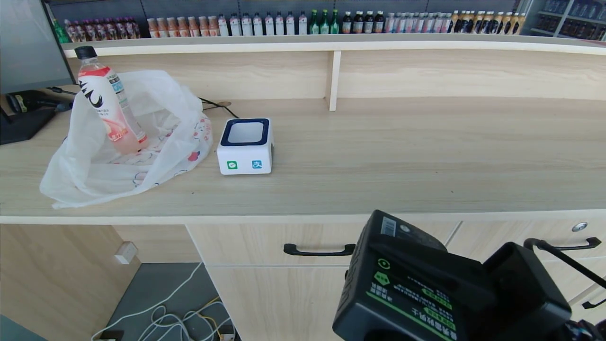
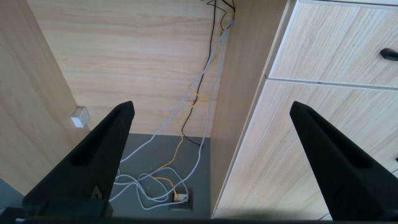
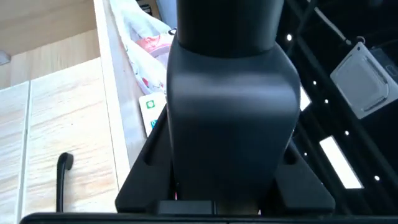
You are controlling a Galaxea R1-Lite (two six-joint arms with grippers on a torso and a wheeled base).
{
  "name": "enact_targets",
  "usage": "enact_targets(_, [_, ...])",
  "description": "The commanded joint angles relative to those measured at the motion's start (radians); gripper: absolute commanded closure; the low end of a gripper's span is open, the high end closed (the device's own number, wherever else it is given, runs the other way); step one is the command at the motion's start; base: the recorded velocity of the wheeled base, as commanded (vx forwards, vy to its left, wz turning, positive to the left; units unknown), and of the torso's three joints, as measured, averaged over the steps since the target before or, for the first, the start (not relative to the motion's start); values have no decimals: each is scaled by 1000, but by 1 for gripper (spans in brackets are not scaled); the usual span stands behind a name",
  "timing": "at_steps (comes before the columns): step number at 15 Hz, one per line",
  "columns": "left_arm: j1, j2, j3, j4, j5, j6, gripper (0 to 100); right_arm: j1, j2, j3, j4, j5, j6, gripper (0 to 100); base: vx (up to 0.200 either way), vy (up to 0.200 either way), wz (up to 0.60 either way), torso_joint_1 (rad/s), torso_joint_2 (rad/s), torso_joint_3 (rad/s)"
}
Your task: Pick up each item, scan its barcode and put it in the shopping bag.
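At the upper left of the counter (image 1: 378, 156), the bottle (image 1: 111, 102) already stands in the shopping bag (image 1: 156, 142), but the task isn't finished. The left pincer (image 2: 211, 107) gapes empty; the right pincer holds a black item.

left gripper (image 2: 210, 107): fingers spread wide | right arm (image 1: 450, 289): held low

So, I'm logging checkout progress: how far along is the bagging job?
Done: the bottle stands inside the shopping bag, beside the scanner. In hand: a black item, in the right gripper; the left gripper hangs open by the drawers. Left: the black item, which still has to go into the bag.
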Motion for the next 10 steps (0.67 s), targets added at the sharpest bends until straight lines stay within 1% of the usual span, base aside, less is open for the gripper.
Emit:
enact_targets(1, [0, 0, 0, 0, 0, 0, 0, 2, -59, -30, -1, -1, -116, 100, 0, 0, 0, 0, 0, 0])
enact_targets(2, [0, 0, 0, 0, 0, 0, 0, 2, -96, -47, -1, -2, -213, 100, 0, 0, 0, 0, 0, 0])
enact_targets(3, [0, 0, 0, 0, 0, 0, 0, 5, -114, -39, -1, -2, -250, 100, 0, 0, 0, 0, 0, 0])
enact_targets(5, [0, 0, 0, 0, 0, 0, 0, 19, -108, -12, -1, -4, -253, 100, 0, 0, 0, 0, 0, 0])
enact_targets(8, [0, 0, 0, 0, 0, 0, 0, 41, -76, -6, -1, -19, -282, 100, 0, 0, 0, 0, 0, 0])
enact_targets(10, [0, 0, 0, 0, 0, 0, 0, 55, -71, -18, -1, -30, -351, 100, 0, 0, 0, 0, 0, 0])
